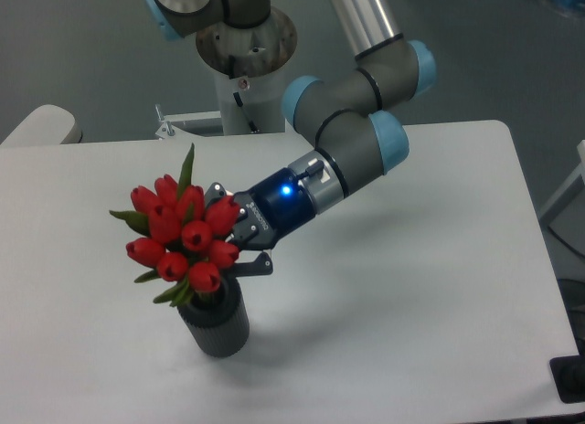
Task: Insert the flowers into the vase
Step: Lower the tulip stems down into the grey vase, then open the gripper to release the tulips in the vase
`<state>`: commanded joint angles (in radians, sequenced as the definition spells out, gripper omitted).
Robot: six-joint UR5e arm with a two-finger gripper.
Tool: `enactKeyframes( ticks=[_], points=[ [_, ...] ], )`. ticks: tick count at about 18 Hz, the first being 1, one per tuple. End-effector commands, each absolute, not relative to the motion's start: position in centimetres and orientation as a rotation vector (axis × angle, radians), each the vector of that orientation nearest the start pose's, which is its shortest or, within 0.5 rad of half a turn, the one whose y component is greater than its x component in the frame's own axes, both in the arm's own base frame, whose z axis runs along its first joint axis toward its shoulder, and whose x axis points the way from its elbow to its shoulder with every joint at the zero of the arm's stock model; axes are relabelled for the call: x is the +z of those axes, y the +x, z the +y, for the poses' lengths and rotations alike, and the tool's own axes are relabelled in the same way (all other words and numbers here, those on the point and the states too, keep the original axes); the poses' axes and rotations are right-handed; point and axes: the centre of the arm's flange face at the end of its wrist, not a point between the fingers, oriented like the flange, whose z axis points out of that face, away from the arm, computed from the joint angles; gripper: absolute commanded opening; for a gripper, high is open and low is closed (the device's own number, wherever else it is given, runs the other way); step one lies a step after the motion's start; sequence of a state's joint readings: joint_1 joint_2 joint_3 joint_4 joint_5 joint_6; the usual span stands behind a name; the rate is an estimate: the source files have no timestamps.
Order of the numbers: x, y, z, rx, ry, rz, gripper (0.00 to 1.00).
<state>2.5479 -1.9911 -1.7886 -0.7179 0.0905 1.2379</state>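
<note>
The flowers (183, 234), a tight bunch of red tulip heads with a few green leaves, stand in the vase (217, 322) with their stems down in its hole. The heads lean slightly to the left above the rim. The vase is a small dark grey ribbed cylinder, upright on the white table at the front left. My gripper (236, 232) reaches in from the right, just behind the bunch and above the vase's rim. Its two fingers (254, 265) are spread apart, one above and one below. The tulip heads hide the fingertips.
The white table (411, 287) runs to its edges at the right and the front. The arm's base column (245, 68) stands at the back edge. A pale rounded object (41, 125) sits at the far left, beyond the table.
</note>
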Motion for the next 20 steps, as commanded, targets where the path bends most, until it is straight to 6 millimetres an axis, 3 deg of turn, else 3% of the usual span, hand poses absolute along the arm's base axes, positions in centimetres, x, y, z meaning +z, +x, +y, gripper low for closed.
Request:
enactKeyframes(
  ticks=[9,14,15,17,20],
  points=[
    [29.0,-35.6,51.6,-0.521,-1.644,0.386,0.34],
    [27.7,-36.0,51.3,-0.534,-1.652,0.363,0.42],
    [27.5,-35.9,51.3,-0.536,-1.653,0.360,0.47],
    [27.5,-36.1,51.3,-0.534,-1.653,0.360,0.77],
    [27.3,-36.4,51.1,-0.531,-1.656,0.353,0.94]
  ],
)
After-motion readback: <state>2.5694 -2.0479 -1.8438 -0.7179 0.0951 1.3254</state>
